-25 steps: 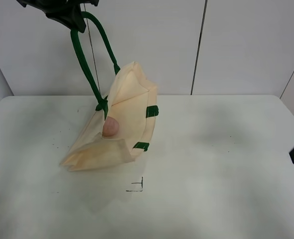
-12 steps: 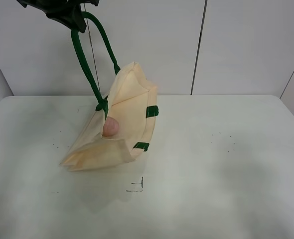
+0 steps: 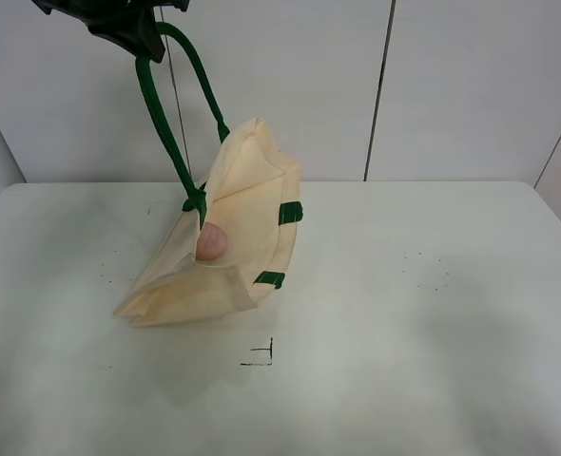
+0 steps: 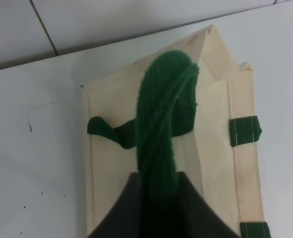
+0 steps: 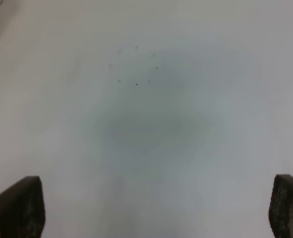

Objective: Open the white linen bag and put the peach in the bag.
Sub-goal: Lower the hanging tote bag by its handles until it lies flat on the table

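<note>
The white linen bag [image 3: 233, 237] hangs half lifted, its lower edge resting on the table and its mouth gaping open. The peach [image 3: 212, 242] lies inside the open mouth. My left gripper [image 3: 133, 33] is high at the top left, shut on the bag's green strap handle [image 3: 162, 123]. In the left wrist view the handle [image 4: 159, 144] runs up between the jaws, with the bag [image 4: 211, 148] below. My right gripper [image 5: 156, 218] is open and empty above bare table; it is out of the exterior view.
A small black corner mark [image 3: 261, 358] is drawn on the white table [image 3: 433, 313] in front of the bag. Small dark specks [image 5: 136, 67] dot the table under the right gripper. A white panelled wall stands behind.
The right arm, seen at the right edge a second ago, has left the exterior view. The bag, peach and left gripper have not moved.
</note>
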Available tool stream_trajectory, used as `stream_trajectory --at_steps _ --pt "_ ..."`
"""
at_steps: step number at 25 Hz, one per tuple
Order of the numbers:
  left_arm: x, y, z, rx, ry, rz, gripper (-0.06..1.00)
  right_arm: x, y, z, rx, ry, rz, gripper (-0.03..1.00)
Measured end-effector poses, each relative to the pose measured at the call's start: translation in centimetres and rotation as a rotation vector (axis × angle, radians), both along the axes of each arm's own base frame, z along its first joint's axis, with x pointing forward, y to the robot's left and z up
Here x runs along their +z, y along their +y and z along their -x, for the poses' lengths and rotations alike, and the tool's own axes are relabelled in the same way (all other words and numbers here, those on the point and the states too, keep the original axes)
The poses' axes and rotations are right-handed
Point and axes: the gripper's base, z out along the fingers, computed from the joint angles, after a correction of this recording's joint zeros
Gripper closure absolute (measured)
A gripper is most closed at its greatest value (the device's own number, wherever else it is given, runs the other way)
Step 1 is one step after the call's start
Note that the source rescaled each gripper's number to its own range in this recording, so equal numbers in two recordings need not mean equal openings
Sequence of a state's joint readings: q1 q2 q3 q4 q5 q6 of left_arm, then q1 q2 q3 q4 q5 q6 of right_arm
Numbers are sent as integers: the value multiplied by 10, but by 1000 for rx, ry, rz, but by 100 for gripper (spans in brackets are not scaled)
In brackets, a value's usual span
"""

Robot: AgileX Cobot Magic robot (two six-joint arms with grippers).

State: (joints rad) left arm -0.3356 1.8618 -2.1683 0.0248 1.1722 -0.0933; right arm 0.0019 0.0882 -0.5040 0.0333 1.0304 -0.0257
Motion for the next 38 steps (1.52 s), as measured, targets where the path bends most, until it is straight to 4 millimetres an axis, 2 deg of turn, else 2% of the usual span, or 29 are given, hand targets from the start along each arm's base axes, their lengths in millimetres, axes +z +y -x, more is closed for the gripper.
stream_trajectory --at_steps 5,11,13,14,22,23,25,27,29,30,33,38 --pt "-4 0 -1 0 13 -5 94 0 0 14 -15 -90 0 -3" --pt "-27 -2 -5 -1 86 -26 94 0 0 14 -15 -92 0 -3" --pt "-44 -5 -11 -3 132 -37 94 0 0 14 -15 -92 0 -3" --pt "-63 -9 -19 -7 174 -36 94 0 0 14 -15 -92 0 -3" --pt "-163 -30 -59 -15 368 -23 94 0 0 14 -15 -92 0 -3" --pt "-176 -31 -62 -14 390 -30 91 0 0 14 -15 -92 0 -3" --pt "-193 -32 -67 -12 424 -42 73 0 0 14 -15 -92 0 -3" --pt "-203 -33 -68 -10 443 -48 41 0 0 14 -15 -92 0 -3" --pt "-208 -33 -69 -10 450 -49 15 0 0 14 -15 -92 0 -3" --pt "-208 -33 -69 -10 447 -52 7 0 0 14 -15 -92 0 -3" --pt "-208 -29 -71 -6 429 -97 -3 0 0 14 -15 -92 0 -3" --pt "-208 -7 -78 52 410 -156 -5 0 0 14 -15 -92 0 -3"
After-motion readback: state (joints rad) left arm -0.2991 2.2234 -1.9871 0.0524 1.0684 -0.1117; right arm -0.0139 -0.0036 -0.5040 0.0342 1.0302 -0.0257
